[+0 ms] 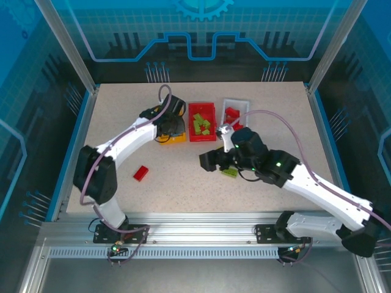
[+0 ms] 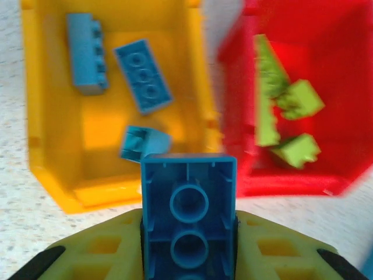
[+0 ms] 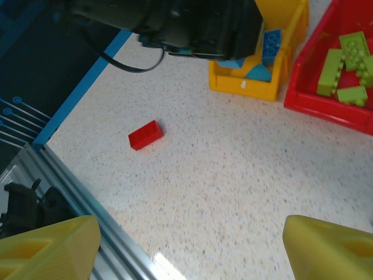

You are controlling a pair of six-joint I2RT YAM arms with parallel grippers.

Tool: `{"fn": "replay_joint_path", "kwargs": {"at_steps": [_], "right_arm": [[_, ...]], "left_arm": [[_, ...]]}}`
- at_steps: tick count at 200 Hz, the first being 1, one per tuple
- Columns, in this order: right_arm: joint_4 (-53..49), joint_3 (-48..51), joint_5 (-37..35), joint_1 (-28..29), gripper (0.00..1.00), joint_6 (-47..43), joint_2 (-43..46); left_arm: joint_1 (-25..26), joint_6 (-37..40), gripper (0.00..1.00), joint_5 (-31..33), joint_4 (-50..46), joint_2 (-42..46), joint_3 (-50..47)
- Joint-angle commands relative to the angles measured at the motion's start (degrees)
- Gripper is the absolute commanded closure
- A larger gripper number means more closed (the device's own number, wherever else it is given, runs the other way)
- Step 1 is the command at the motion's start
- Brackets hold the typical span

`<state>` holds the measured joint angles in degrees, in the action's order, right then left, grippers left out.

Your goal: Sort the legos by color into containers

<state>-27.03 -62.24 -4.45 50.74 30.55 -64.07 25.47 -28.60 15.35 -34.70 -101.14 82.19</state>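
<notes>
Between the left fingers (image 2: pixel 262 233) sits a rectangular, hollow-backed blue brick (image 2: pixel 188 224).

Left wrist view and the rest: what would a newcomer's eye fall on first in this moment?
The blue brick clamped in the left hand, poised at the near edge of the yellow bin that holds other blue pieces. Next, the red bin beside it with lime green bricks inside. Last, a lone red brick on the table, left of the open right hand.
</notes>
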Motion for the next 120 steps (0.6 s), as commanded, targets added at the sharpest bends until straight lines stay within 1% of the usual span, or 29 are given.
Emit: {"fn": "replay_joint_path", "kwargs": {"at_steps": [1, 31, 62, 81, 95, 120], "right_arm": [[6.5, -2.8, -3.6, 1.0, 0.17, -0.4, -3.1], [6.6, -4.4, -3.7, 1.0, 0.17, 0.0, -6.5], [7.1, -3.4, -3.3, 0.8, 0.16, 0.7, -6.8], [7.2, -2.4, -3.1, 0.6, 0.16, 1.2, -6.4], [7.2, -1.7, -3.1, 0.4, 0.16, 1.6, -6.0], [7.5, -1.0, -2.6, 0.1, 0.15, 2.0, -6.0]], "left_arm": [[-1.6, -0.1, 0.7, 4.8, -5.5, -5.0, 5.9], [-3.2, 0.8, 0.7, 8.6, -8.6, -11.6, 11.9], [-3.8, 2.0, 0.7, 9.8, -9.6, -16.0, 15.1], [-3.7, 2.1, 0.68, 10.1, -10.5, -17.6, 16.0], [-3.7, 2.1, 0.63, 10.3, -10.2, -17.8, 15.4], [-3.6, 2.5, 0.47, 9.7, -9.2, -17.1, 14.3]]}}
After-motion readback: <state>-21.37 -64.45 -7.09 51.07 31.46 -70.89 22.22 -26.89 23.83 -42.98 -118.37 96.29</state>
